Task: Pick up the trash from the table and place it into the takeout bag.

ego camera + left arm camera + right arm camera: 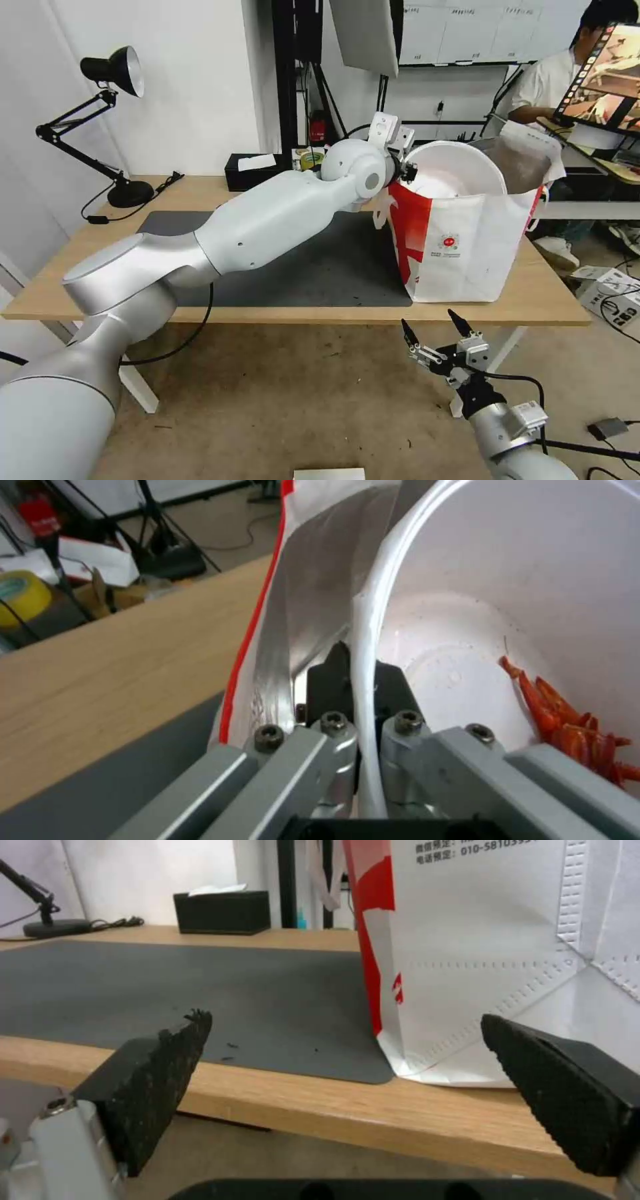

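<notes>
My left gripper (403,170) is shut on the rim of the white round plastic bowl (453,173), one piece of the trash. The bowl is tipped on edge in the open top of the takeout bag (467,247). In the left wrist view the black fingers (333,680) pinch the bowl's rim (367,645), red crayfish shells (567,725) lie against the bowl's inner wall, and the bag's foil lining (313,590) is right beside the rim. My right gripper (432,327) hangs open in front of the table's (267,313) front edge, near the bag's corner (480,940).
A dark grey mat (320,273) covers the table's middle; the bag stands on its right edge. A black tissue box (250,170) and a tape roll (310,159) sit at the back. A black desk lamp (113,73) stands at the back left.
</notes>
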Available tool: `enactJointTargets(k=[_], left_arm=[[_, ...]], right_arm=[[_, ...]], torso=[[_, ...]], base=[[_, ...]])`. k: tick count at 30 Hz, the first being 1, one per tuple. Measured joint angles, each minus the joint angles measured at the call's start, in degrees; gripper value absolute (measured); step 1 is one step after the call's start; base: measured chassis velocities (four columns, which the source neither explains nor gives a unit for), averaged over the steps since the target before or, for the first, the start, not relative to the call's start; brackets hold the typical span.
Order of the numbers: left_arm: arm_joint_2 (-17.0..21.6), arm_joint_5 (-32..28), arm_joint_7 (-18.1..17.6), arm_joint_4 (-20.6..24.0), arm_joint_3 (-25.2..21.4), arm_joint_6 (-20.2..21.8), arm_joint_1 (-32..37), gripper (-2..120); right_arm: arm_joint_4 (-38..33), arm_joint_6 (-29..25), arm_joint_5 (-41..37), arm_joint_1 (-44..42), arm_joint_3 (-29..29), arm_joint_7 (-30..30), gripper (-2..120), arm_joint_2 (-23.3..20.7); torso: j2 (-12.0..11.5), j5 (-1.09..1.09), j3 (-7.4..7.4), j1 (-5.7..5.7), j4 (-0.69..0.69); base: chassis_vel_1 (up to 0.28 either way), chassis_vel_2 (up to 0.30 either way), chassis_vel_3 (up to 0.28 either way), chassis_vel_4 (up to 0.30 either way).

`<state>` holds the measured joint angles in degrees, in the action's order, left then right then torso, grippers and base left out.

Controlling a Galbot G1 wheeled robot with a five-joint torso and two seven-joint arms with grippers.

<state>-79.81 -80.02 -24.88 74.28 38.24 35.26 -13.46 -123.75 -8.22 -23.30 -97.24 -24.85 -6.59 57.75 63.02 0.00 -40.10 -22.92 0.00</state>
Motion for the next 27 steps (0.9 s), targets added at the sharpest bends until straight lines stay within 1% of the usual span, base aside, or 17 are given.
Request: enactJointTargets(k=[6,10,11,13,14,17,18,21,22,23,25,26,27], left_arm=[[-0.46,-0.09,-0.26,-0.53,0.27,1.69,0.16,1],[-1.18,0.07,-1.28,-0.77,0.22,1.75,0.42,19],[-1.18,0.07,-1.28,-0.77,0.22,1.75,0.42,19],[-1.21,-0.62,-1.32,-0.61,-0.06,1.65,0.43,29],[-1.21,-0.62,-1.32,-0.61,-0.06,1.65,0.43,29],[-0.89,-1.4,-1.3,-0.18,-1.05,1.42,0.6,44],[-0.89,-1.4,-1.3,-0.18,-1.05,1.42,0.6,44],[0.11,-1.58,-1.22,0.98,-1.63,0.8,0.94,57],[0.11,-1.58,-1.22,0.98,-1.63,0.8,0.94,57],[0.77,-1.54,-1.17,1.95,-1.82,0.13,1.08,64],[1.81,-1.48,-1.13,3.75,-2.54,-0.27,1.31,73],[1.81,-1.48,-1.13,3.75,-2.54,-0.27,1.31,73],[2.62,-1.09,-1.12,5.05,-3.04,-0.78,1.47,78]], right_arm=[[0.0,0.0,0.0,0.0,0.0,0.0,100,0.0],[0.0,0.0,0.0,0.0,0.0,0.0,100,0.0],[0.0,0.0,0.0,0.0,0.0,0.0,100,0.0],[0.0,0.0,0.0,0.0,0.0,0.0,100,0.0],[0.0,0.0,0.0,0.0,0.0,0.0,100,0.0],[0.0,0.0,0.0,0.0,0.0,0.0,100,0.0],[0.0,0.0,0.0,0.0,0.0,0.0,100,0.0],[0.0,0.0,0.0,0.0,0.0,0.0,100,0.0],[0.0,0.0,0.0,0.0,0.0,0.0,100,0.0],[0.0,0.0,0.0,0.0,0.0,0.0,100,0.0],[0.0,0.0,0.0,0.0,0.0,0.0,100,0.0],[0.0,0.0,0.0,0.0,0.0,0.0,100,0.0],[0.0,0.0,0.0,0.0,0.0,0.0,100,0.0]], torso=[[0.0,0.0,0.0,0.0,0.0],[0.0,0.0,0.0,0.0,-0.01],[0.0,0.0,0.0,0.0,-0.01],[0.0,0.0,0.0,0.0,-0.01],[0.0,0.0,0.0,0.0,-0.01],[0.0,0.0,0.0,0.0,-0.01],[0.0,0.0,0.0,0.0,-0.01],[0.0,0.0,0.0,0.0,-0.01],[0.0,0.0,0.0,0.0,-0.01],[0.0,0.0,0.0,0.0,0.0],[0.0,0.0,0.0,0.0,0.0],[0.0,0.0,0.0,0.0,0.0],[0.0,0.0,0.0,0.0,-0.01]], base=[[0.0,0.0,0.0,0.0],[0.0,0.0,0.0,0.0],[0.0,0.0,0.0,0.0],[0.0,0.0,0.0,0.0],[0.0,0.0,0.0,0.0],[0.0,0.0,0.0,0.0],[0.0,0.0,0.0,0.0],[0.0,0.0,0.0,0.0],[0.0,0.0,0.0,0.0],[0.0,0.0,0.0,0.0],[0.0,0.0,0.0,0.0],[0.0,0.0,0.0,0.0],[0.0,0.0,0.0,0.0]])
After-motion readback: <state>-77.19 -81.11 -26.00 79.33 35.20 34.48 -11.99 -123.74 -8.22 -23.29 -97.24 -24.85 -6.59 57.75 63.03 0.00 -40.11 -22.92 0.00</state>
